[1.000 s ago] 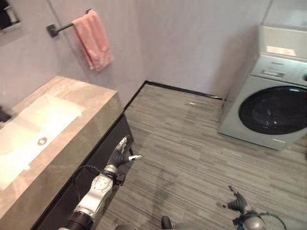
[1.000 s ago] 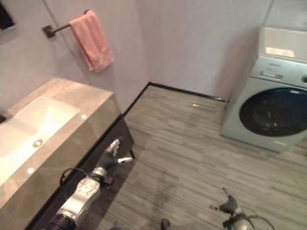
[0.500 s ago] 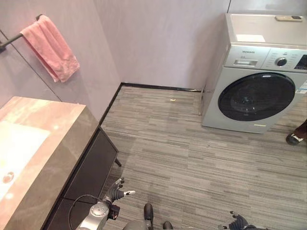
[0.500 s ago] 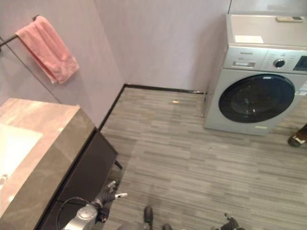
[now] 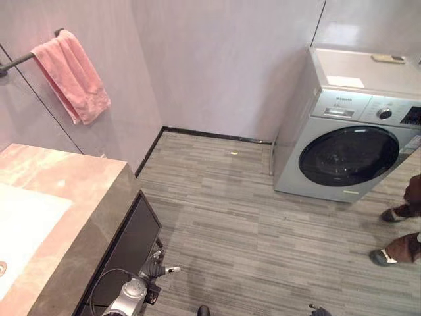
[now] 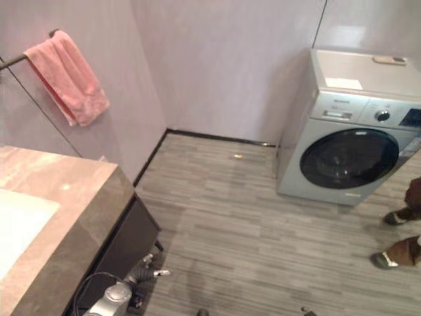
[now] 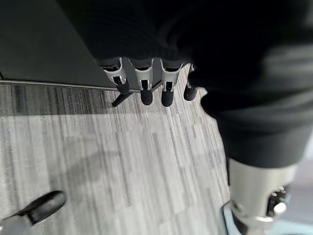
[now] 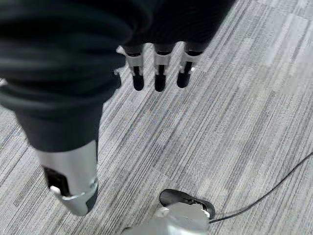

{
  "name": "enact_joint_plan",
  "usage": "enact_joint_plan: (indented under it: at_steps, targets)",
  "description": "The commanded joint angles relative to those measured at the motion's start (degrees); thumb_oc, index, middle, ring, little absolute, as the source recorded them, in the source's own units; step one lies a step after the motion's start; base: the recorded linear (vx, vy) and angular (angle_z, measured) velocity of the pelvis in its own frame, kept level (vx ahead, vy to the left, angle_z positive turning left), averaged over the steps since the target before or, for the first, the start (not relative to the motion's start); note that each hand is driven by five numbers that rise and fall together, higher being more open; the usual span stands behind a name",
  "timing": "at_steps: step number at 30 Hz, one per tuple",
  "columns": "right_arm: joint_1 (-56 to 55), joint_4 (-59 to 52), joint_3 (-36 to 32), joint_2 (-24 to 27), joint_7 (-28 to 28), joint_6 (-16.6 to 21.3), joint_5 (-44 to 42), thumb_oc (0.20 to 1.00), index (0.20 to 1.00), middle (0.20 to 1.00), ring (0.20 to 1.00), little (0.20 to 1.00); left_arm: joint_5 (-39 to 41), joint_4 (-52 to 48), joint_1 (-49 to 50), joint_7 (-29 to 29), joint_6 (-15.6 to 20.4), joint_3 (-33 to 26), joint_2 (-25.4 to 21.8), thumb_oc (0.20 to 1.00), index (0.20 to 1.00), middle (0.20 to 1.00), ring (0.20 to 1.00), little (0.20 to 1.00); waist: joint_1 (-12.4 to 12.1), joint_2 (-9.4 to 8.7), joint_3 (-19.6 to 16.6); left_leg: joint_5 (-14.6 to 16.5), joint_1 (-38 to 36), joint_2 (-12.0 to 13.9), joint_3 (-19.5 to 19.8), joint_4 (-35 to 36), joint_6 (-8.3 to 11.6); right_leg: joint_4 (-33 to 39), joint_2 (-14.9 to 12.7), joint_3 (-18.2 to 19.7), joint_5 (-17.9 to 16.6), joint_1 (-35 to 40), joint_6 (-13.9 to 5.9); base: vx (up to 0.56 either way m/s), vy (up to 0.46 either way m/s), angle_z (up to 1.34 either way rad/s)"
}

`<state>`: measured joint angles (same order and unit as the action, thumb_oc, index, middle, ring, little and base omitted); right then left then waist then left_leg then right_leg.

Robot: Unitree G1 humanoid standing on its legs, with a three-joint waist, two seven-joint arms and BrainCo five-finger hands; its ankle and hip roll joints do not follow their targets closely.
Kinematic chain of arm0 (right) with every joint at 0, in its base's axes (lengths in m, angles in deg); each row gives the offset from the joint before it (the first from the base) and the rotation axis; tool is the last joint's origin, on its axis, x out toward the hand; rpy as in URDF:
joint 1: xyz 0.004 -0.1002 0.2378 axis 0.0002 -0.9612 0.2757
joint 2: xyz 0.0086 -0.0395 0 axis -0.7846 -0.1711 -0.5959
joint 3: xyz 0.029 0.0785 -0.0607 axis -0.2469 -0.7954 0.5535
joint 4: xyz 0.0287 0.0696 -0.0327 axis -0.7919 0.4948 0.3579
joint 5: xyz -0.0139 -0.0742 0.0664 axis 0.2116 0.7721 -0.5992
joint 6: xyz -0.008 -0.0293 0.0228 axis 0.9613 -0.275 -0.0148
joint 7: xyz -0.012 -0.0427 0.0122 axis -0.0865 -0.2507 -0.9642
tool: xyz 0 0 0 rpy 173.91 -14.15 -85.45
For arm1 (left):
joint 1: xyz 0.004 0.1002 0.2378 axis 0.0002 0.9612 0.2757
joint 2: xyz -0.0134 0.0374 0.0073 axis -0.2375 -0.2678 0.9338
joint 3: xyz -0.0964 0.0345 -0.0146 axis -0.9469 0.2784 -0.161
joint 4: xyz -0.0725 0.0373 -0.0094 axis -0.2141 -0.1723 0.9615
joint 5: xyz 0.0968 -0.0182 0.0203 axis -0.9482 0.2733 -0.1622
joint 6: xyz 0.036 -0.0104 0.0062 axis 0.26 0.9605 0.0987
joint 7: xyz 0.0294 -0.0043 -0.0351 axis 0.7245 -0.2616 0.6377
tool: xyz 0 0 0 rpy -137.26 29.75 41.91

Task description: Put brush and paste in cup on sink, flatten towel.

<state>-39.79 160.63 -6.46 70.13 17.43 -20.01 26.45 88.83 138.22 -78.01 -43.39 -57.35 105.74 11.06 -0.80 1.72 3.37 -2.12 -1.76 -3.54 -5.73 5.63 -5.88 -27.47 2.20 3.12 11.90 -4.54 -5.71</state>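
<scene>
The camera has swung right since a second ago: the white basin is nearly out of frame. The pink towel [image 5: 71,76] hangs bunched on its wall bar above the marble counter [image 5: 62,197], untouched. The left robot hand [image 7: 142,83] and right robot hand [image 8: 156,73] hang relaxed, empty, over the floor.

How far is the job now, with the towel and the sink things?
Nothing looks done. The pink towel hangs bunched on its wall bar, not flattened. The left hand and right hand both hang open over the floor, holding nothing. No brush, paste or cup can be seen on the sink counter.
</scene>
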Motion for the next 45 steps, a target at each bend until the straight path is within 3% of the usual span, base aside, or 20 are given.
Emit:
enact_joint_plan:
  at_steps: [1, 3, 4, 5, 6, 15, 17, 21, 27, 30, 31, 32, 33, 36, 38, 39, 40, 42, 44, 45]
  targets:
    - [-1.9, 1.3, -0.9, 1.4, -0.1, -0.2, -1.3, 1.000, 1.000, 1.000, 1.000, 1.000, -1.4, -1.2, -0.8, 0.3, 0.5, -1.6, -0.3, 1.000, 1.000, 1.000, 1.000, 1.000, 0.2, 0.15, 0.7, 1.8, 2.5, 0.0, -0.5, -4.5, 2.24, -1.1, -5.9, -2.3, -16.7, -1.6, -4.35, -0.03, 0.124, 0.19]
    - [-1.9, 2.5, -1.2, 1.2, -0.4, -0.5, -1.2, 1.000, 1.000, 1.000, 1.000, 1.000, -2.0, -1.1, -0.8, 0.7, 0.2, -1.3, 0.1, 1.000, 1.000, 1.000, 1.000, 1.000, 0.1, 0.57, 1.3, 2.7, 1.0, -0.1, -1.6, -4.0, 2.29, 0.7, -8.2, -9.2, -14.0, -2.6, -3.48, 0.03, 0.134, 0.07]
    - [-1.9, 2.5, -1.2, 1.2, -0.4, -0.5, -1.2, 1.000, 1.000, 1.000, 1.000, 1.000, -2.0, -1.1, -0.8, 0.7, 0.2, -1.3, 0.1, 1.000, 1.000, 1.000, 1.000, 1.000, 0.1, 0.58, 1.3, 2.6, 0.9, -0.1, -1.6, -4.0, 2.29, 0.7, -8.2, -9.2, -14.0, -2.6, -3.48, 0.10, 0.049, -0.14]
    - [-1.8, 3.1, -1.3, 1.3, -0.5, -0.3, -1.3, 1.000, 1.000, 1.000, 1.000, 1.000, -2.2, -0.3, -1.1, 0.7, 0.2, -1.2, 0.3, 1.000, 1.000, 1.000, 1.000, 1.000, -0.1, 0.68, 1.5, 3.0, 0.4, 0.2, -1.8, -3.8, 2.69, 5.5, -7.3, -11.8, -11.0, -5.7, -1.83, 0.08, -0.002, -0.17]
    - [-1.8, 3.1, -1.3, 1.4, -0.6, -0.2, -1.4, 1.000, 1.000, 1.000, 1.000, 1.000, -2.2, 0.0, -1.2, 0.8, 0.2, -1.3, 0.4, 1.000, 1.000, 1.000, 1.000, 1.000, 0.0, 0.60, 1.6, 3.2, 0.3, 0.1, -1.8, -3.9, 2.77, 6.8, -7.5, -12.2, -11.4, -6.1, -1.94, 0.12, -0.013, -0.21]
    - [-0.9, 4.1, -0.6, 1.1, -1.0, -0.3, -2.1, 1.000, 1.000, 1.000, 1.000, 1.000, -2.7, 3.3, -3.6, -0.3, 1.0, -0.6, 2.1, 1.000, 1.000, 1.000, 1.000, 1.000, 2.8, -0.40, 4.0, 6.8, -5.7, -0.9, 0.1, -3.2, 4.18, 22.7, -9.4, -10.4, -22.7, -13.0, -4.58, 0.16, -0.050, 0.02]
    - [-1.2, 5.0, -0.8, 1.0, -0.7, -0.3, -2.5, 1.000, 1.000, 1.000, 1.000, 1.000, -3.0, 4.8, -4.0, -0.3, 1.0, -0.2, 2.7, 1.000, 1.000, 1.000, 1.000, 1.000, 3.1, -0.77, 3.4, 8.0, -6.7, -1.2, 1.1, -3.0, 4.37, 23.6, -8.8, -8.2, -22.7, -11.7, -4.23, 0.25, -0.092, 0.22]
    - [-1.4, 6.2, -0.5, 1.2, -0.3, -0.4, -2.1, 1.000, 1.000, 1.000, 1.000, 1.000, -2.5, 6.3, -3.9, -0.5, 1.1, -0.3, 3.8, 1.000, 1.000, 1.000, 1.000, 1.000, 2.8, -0.41, 1.6, 9.0, -8.1, -0.6, 2.0, -2.6, 4.72, 23.2, -8.1, -8.7, -22.1, -10.6, -3.29, 0.23, -0.092, 0.28]
    - [-0.8, 6.6, -0.6, 2.3, 0.3, 0.1, -3.2, 1.000, 1.000, 1.000, 1.000, 1.000, -1.7, 9.0, -4.7, -0.3, 1.1, 0.2, 4.5, 1.000, 1.000, 1.000, 1.000, 1.000, 3.2, 0.79, 0.3, 10.0, -8.7, 2.0, 4.1, -6.0, 6.48, 19.8, -5.2, -10.4, -17.3, -9.3, -0.69, 0.25, -0.150, 0.23]
    - [-0.5, 6.8, -0.7, 3.0, 0.6, 0.3, -4.7, 1.000, 1.000, 1.000, 1.000, 1.000, -1.1, 12.8, -6.1, -0.6, 0.9, -0.4, 5.0, 1.000, 1.000, 1.000, 1.000, 1.000, 3.2, 0.58, 0.4, 4.9, -4.9, 3.4, 3.6, -17.7, 10.00, 20.6, -3.2, -10.1, -14.8, -6.1, 1.58, 0.28, -0.227, 0.30]
    - [-0.5, 6.8, -0.7, 3.0, 0.6, 0.3, -4.7, 1.000, 1.000, 1.000, 1.000, 1.000, -1.1, 12.8, -6.2, -0.6, 0.9, -0.4, 5.1, 1.000, 1.000, 1.000, 1.000, 1.000, 3.2, 0.60, 0.4, 5.0, -4.7, 3.5, 3.7, -18.0, 10.04, 20.6, -3.1, -10.2, -14.9, -6.2, 1.61, 0.11, -0.128, -0.02]
    - [-0.6, 7.0, -0.7, 3.2, 0.6, 0.3, -4.8, 1.000, 1.000, 1.000, 1.000, 1.000, -0.8, 13.7, -6.6, -0.7, 1.0, -0.4, 5.0, 1.000, 1.000, 1.000, 1.000, 1.000, 3.2, 0.20, 0.7, 2.1, -2.1, 3.9, 3.6, -23.2, 11.03, 21.3, -3.0, -10.1, -14.4, -4.9, 2.33, 0.12, -0.210, -0.15]
    - [-0.6, 6.8, -0.7, 3.8, 0.5, 0.4, -5.3, 1.000, 1.000, 1.000, 1.000, 1.000, -0.7, 14.8, -8.2, -0.9, 0.9, -0.1, 4.9, 1.000, 1.000, 1.000, 1.000, 1.000, 2.8, -1.22, 2.8, -2.7, 3.4, 4.7, 2.3, -33.4, 12.53, 22.3, -3.8, -10.2, -13.8, -2.7, 3.71, 0.16, -0.270, 0.01]
    - [-0.6, 6.9, -0.3, 4.4, 0.6, 0.2, -5.3, 1.000, 1.000, 1.000, 1.000, 1.000, -0.7, 15.3, -9.5, -1.4, 0.9, 0.0, 4.6, 1.000, 1.000, 1.000, 1.000, 1.000, 2.8, -1.92, 4.1, -2.7, 7.1, 6.9, -1.7, -37.8, 12.20, 22.8, -4.2, -10.7, -12.6, -0.9, 4.64, 0.12, -0.145, 0.28]
    - [-1.5, 8.7, -1.1, 5.2, 0.7, -0.4, -4.9, 1.000, 1.000, 1.000, 1.000, 1.000, -0.9, 16.5, -10.6, -1.8, 0.9, -0.3, 4.5, 1.000, 1.000, 1.000, 1.000, 1.000, 2.4, -1.54, 4.6, -0.6, 12.0, 9.9, -8.0, -30.7, 11.19, 24.6, -5.0, -12.6, -11.0, 2.5, 4.23, 0.21, -0.029, 0.12]
    - [-1.5, 8.7, -1.1, 5.2, 0.7, -0.4, -4.9, 1.000, 1.000, 1.000, 1.000, 1.000, -0.9, 16.5, -10.7, -1.8, 0.9, -0.3, 4.5, 1.000, 1.000, 1.000, 1.000, 1.000, 2.4, -1.64, 4.5, -0.8, 12.0, 9.7, -8.0, -30.4, 11.12, 24.7, -5.1, -12.6, -11.1, 2.3, 4.21, 0.34, 0.073, 0.46]
    - [-2.0, 9.6, -2.0, 5.8, 0.7, -0.6, -4.5, 1.000, 1.000, 1.000, 1.000, 1.000, -0.5, 17.1, -10.3, -2.0, 1.0, -1.3, 4.3, 1.000, 1.000, 1.000, 1.000, 1.000, 1.8, -1.01, 4.3, 0.3, 14.4, 8.2, -7.9, -20.5, 10.05, 25.9, -5.1, -12.6, -10.5, 3.9, 3.10, 0.28, 0.107, 0.66]
    - [-2.1, 9.7, -2.1, 5.9, 0.8, -0.6, -4.3, 1.000, 1.000, 1.000, 1.000, 1.000, -0.3, 17.2, -10.1, -2.0, 1.0, -1.4, 4.3, 1.000, 1.000, 1.000, 1.000, 1.000, 1.5, -0.80, 4.1, -0.7, 14.3, 7.9, -6.9, -16.5, 9.94, 25.9, -5.0, -12.4, -10.3, 4.2, 2.81, 0.24, 0.090, 0.37]
    - [-2.2, 10.1, -1.9, 6.4, 0.9, -0.5, -2.9, 1.000, 1.000, 1.000, 1.000, 1.000, -0.1, 16.7, -9.3, -1.8, 1.2, -1.7, 4.0, 1.000, 1.000, 1.000, 1.000, 1.000, 0.1, 0.36, 3.9, -7.1, 16.2, 10.1, -4.9, -5.8, 11.35, 26.5, -4.5, -11.5, -8.2, 7.3, 2.29, 0.47, 0.181, -0.01]
    - [-2.4, 10.2, -2.2, 6.5, 1.0, -0.6, -2.6, 1.000, 1.000, 1.000, 1.000, 1.000, 0.1, 16.4, -8.8, -1.7, 1.1, -2.1, 3.8, 1.000, 1.000, 1.000, 1.000, 1.000, 0.1, 0.57, 4.0, -9.6, 16.8, 12.7, -8.3, -1.9, 12.19, 26.4, -4.8, -11.6, -7.2, 9.1, 1.98, 0.49, 0.191, -0.58]
